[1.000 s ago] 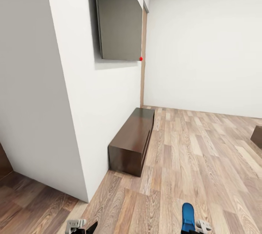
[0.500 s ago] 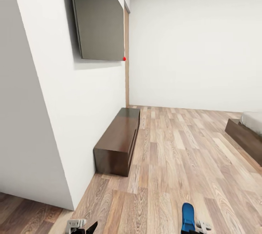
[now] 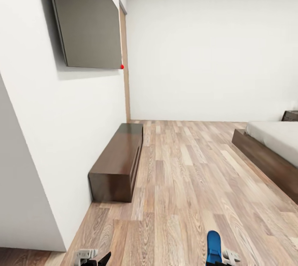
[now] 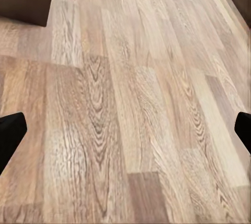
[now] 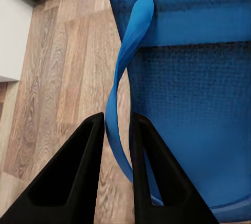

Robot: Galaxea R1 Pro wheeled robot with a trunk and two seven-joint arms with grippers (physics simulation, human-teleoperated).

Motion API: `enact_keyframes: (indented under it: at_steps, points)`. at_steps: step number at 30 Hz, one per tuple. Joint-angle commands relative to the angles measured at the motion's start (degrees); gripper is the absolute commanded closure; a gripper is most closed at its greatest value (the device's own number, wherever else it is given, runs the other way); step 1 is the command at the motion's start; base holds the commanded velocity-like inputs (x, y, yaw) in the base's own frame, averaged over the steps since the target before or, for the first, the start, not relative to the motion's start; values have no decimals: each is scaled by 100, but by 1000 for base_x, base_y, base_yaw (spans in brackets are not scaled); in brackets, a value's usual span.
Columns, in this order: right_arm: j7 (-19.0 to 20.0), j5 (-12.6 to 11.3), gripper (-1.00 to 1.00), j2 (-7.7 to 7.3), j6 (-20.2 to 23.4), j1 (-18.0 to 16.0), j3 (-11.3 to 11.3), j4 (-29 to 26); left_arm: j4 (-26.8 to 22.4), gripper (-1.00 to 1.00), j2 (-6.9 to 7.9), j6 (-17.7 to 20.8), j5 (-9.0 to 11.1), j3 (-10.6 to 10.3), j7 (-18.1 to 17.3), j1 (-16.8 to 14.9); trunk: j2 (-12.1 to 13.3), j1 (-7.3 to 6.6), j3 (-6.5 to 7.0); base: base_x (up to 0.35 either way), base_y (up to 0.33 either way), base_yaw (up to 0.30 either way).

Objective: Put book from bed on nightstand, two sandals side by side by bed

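Nearest, at 5 o'clock in the head view: right gripper (image 3: 222, 257) carrying a blue sandal (image 3: 213, 246). Wrist cam confirms it: fingers (image 5: 78, 177) pinched narrow on the sandal's strap (image 5: 125, 77), sole hanging beside them. It's a strap-only grip, so expect the sole to swing.

At 7 o'clock: left gripper (image 3: 94, 257), just the tip in frame. Its wrist cam has dark fingertips (image 4: 10, 135) at opposite edges with only plank floor (image 4: 125, 103) between, so it's spread wide and carrying nothing.

Mid-distance, 7 to 8 o'clock: long low dark dresser (image 3: 117, 161) flush to the white wall (image 3: 49, 133). Not a nightstand, ignore it. Grey panel (image 3: 89, 21) mounted above it, with a red dot at its lower corner.

At 3 o'clock: the bed (image 3: 265, 156), dark frame, pale mattress, one corner visible. Further back, at roughly 2 to 3 o'clock at the frame edge, a small dark cabinet (image 3: 290, 115), probably a nightstand. Book and second sandal can't be located from here.

Judgement: transit leg, sandal one en route to the bedside. To do it well:
- swing the base toward 2 o'clock and keep off the dresser side
- drive smoothly so the strap doesn't slip
- stop short of the frame and lower until the sole lies flat on the floor before releasing
- lay it parallel to the bed edge, with room beside it for its mate.
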Motion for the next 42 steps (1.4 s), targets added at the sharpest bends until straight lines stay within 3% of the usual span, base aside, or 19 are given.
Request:
enact_keyframes:
  at_steps: [1,8,10,13,18,25,42]
  points:
    - [34,-66,100,-1,16,-5,38,2,3,-100,1,-3,27,6,-27,-4,-3,-1,-6,0,0,-284]
    - [27,-84,100,-10,16,-5,33,5,3,-100,0,-3,27,6,-27,-3,-3,-1,-6,0,0,-284]
    - [6,-97,100,-77,16,-5,23,10,3,-100,1,-3,27,6,-27,-2,-3,-1,-6,0,0,-284]
    - [-17,-114,100,-457,16,-5,7,56,3,-100,-2,-3,27,6,-27,-2,-3,-1,-6,0,0,-283]
    - [-35,-124,100,-666,13,-5,-10,84,3,-100,-3,-3,27,6,-32,-3,-3,-1,-11,0,0,-279]
    - [-45,-135,100,-1132,13,-5,-36,366,3,-100,-2,-3,27,6,-28,-2,-3,-1,-29,0,0,-268]
    - [-20,-136,100,-1247,7,-5,-38,441,3,-100,-6,-3,27,6,-27,-1,-3,-1,-84,0,0,-261]
